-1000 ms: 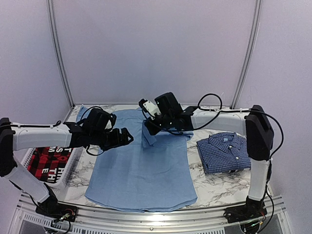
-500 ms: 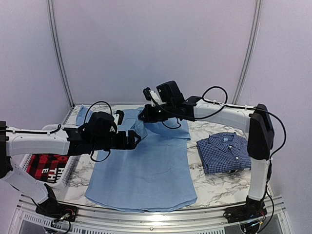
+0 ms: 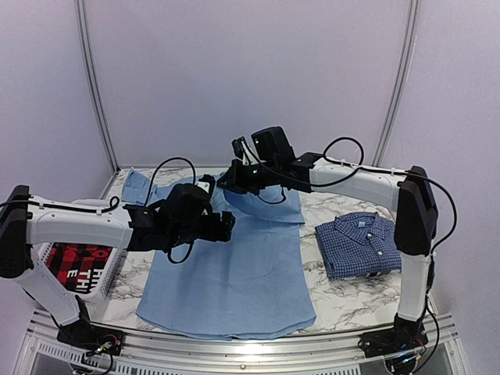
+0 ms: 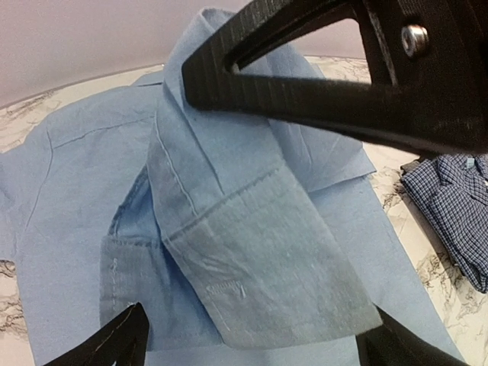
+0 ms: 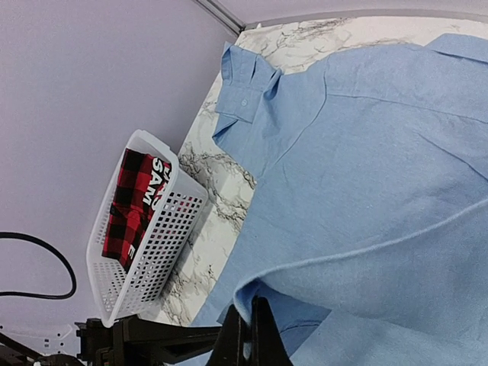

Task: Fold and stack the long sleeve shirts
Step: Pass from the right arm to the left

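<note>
Marble tabletop [image 3: 344,295]: near its far edge your right tool [image 3: 225,183] clamps a sleeve [image 4: 252,274] of the light blue shirt [image 3: 234,273]; left tool [image 3: 228,226] spread apart.

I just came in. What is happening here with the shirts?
Two robot arms are folding the light blue shirt, which is spread on the table. The right gripper is shut on one sleeve and holds its cuff up over the shirt's upper part. The left gripper is open, close to the hanging cuff. The checked dark blue shirt lies folded at the right.
</note>
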Robot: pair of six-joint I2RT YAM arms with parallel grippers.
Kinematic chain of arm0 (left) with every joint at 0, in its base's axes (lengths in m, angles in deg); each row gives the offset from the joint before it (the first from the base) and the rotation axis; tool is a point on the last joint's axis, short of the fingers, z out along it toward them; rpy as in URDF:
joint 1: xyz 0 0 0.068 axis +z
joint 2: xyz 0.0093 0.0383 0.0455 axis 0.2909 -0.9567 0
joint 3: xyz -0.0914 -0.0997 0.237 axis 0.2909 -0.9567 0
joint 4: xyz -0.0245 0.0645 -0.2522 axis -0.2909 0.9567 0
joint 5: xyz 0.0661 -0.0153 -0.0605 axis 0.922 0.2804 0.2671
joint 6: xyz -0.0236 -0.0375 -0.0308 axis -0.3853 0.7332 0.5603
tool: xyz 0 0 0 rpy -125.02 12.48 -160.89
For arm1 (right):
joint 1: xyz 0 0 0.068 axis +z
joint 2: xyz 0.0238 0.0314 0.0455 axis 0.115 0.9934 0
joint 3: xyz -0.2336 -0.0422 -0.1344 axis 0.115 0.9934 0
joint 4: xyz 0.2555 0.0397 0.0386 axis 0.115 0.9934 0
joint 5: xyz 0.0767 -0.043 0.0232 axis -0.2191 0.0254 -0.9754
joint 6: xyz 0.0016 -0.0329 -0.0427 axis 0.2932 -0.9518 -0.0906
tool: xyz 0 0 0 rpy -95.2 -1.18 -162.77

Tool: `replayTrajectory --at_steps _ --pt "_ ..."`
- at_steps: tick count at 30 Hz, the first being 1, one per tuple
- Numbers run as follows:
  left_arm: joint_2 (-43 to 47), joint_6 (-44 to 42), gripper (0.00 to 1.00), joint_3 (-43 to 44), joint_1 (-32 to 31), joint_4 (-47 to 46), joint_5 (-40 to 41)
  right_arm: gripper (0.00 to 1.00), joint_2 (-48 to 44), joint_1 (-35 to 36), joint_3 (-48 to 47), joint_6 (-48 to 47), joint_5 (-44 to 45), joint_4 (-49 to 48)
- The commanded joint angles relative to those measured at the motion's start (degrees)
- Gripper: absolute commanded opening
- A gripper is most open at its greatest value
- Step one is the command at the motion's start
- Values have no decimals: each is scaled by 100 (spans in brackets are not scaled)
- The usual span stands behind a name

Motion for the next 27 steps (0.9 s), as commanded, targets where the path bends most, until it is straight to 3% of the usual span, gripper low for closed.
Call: replayTrajectory --at_steps 1,8,13,16,23,27 --pt "-151 -38 94 299 -11 -10 603 0 75 -36 -131 295 -152 -283" --pt "-147 52 58 361 -11 70 851 0 60 -40 -29 375 -117 -374" --pt "-106 64 19 370 -11 94 1090 0 76 -29 1 251 -43 -377" --pt "-57 59 0 432 17 157 1269 0 45 -23 1 31 135 -265" --pt "113 -38 0 673 455 303 950 35 -411 -215 295 -641 603 -35" --pt "177 -86 0 914 883 559 578 47 -898 -390 843 -848 799 -65"
